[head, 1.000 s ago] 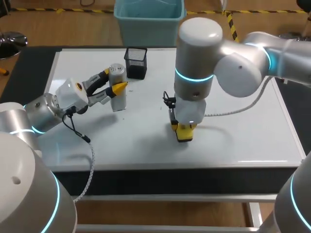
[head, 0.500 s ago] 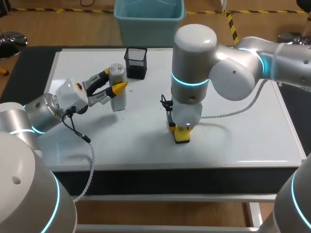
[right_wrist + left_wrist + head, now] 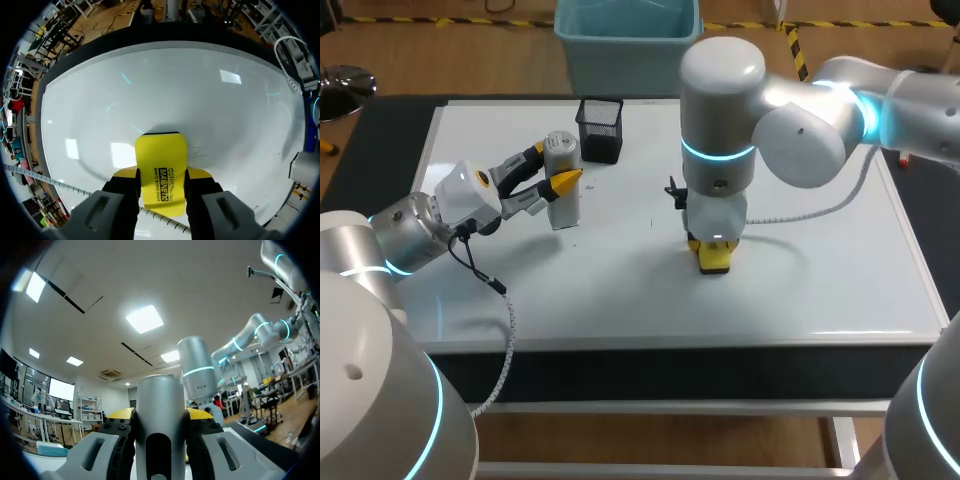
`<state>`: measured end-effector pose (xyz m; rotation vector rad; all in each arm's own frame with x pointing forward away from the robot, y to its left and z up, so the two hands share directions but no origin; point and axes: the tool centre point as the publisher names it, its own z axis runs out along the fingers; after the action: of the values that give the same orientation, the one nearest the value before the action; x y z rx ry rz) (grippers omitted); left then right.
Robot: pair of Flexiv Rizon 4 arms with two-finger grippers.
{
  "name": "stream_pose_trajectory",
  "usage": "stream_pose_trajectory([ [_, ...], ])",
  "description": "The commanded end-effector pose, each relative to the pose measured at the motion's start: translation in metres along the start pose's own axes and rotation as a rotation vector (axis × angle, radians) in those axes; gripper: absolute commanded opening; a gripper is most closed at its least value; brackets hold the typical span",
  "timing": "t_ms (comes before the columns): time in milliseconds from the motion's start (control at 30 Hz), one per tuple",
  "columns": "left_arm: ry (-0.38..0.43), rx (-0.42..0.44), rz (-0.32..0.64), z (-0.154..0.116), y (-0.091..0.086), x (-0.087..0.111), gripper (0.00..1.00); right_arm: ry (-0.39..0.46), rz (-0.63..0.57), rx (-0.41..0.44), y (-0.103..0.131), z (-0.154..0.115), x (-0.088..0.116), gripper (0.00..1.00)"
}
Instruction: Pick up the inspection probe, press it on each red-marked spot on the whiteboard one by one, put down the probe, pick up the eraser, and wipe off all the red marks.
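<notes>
Robotics lab: robot arms point(image 3: 720, 110) over a whiteboard point(image 3: 610, 270).

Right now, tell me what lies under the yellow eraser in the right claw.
The whiteboard lies under the eraser, held in the right claw. Around it the board looks white, with faint lines beside it. Any mark directly beneath is covered.

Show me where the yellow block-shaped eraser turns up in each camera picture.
Head view: yellow block-shaped eraser right of middle, under the right gripper, on the white whiteboard.
Left wrist view: not in it.
Right wrist view: between the right gripper's fingers.
Shared landmark: the whiteboard beneath it.
</notes>
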<state>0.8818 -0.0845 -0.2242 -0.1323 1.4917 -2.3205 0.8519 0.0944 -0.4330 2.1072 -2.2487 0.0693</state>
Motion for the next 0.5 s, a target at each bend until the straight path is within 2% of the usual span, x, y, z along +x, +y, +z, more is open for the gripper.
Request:
stream_pose_trajectory([
  [33, -0.001, 0.001, 0.002, 0.001, -0.001, 0.000, 0.00, -0.001, 0.019, 0.001, -0.010, 0.023, 0.017, 0.00],
  [300, -0.001, 0.001, 0.002, 0.001, -0.001, 0.000, 0.00, -0.003, 0.042, 0.012, -0.016, 0.017, 0.028, 0.00],
  [500, -0.001, 0.001, 0.002, 0.001, -0.001, 0.000, 0.00, -0.007, 0.034, 0.015, -0.023, -0.012, 0.034, 0.00],
])
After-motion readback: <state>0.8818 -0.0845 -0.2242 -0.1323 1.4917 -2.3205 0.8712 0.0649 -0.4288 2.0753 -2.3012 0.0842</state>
